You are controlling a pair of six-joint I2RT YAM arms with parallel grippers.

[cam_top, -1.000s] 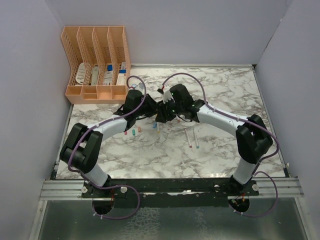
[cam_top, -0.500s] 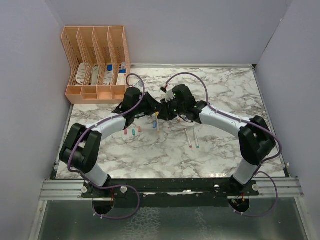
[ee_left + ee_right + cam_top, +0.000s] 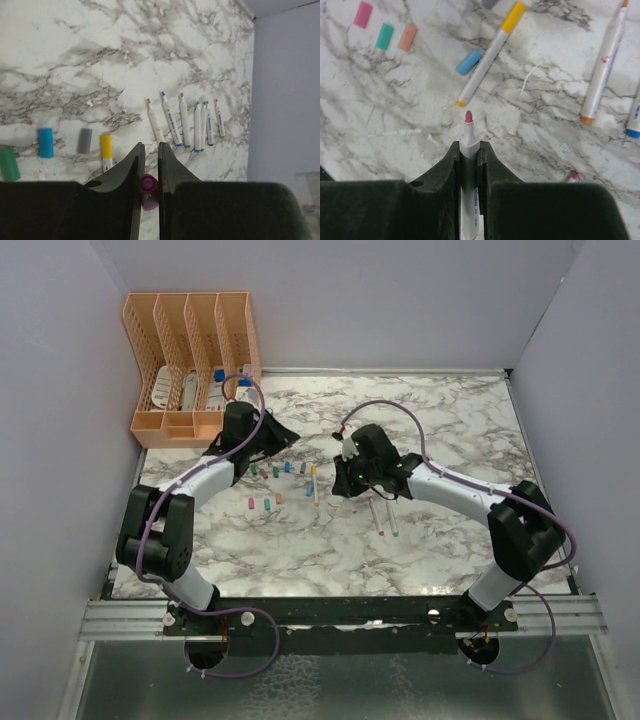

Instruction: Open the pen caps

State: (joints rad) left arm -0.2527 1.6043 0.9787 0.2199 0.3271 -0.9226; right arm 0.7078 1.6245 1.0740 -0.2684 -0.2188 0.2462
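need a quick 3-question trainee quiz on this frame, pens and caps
1. True or false: the left gripper is empty.
2. The tip of the pen in the right gripper is: A) capped, B) bare, C) out of view.
3. Right wrist view, top left: how many loose caps lie together there?
Key: 1 false, it is shut on a magenta cap. 2 B. 3 three: pink cap, teal cap, orange cap.
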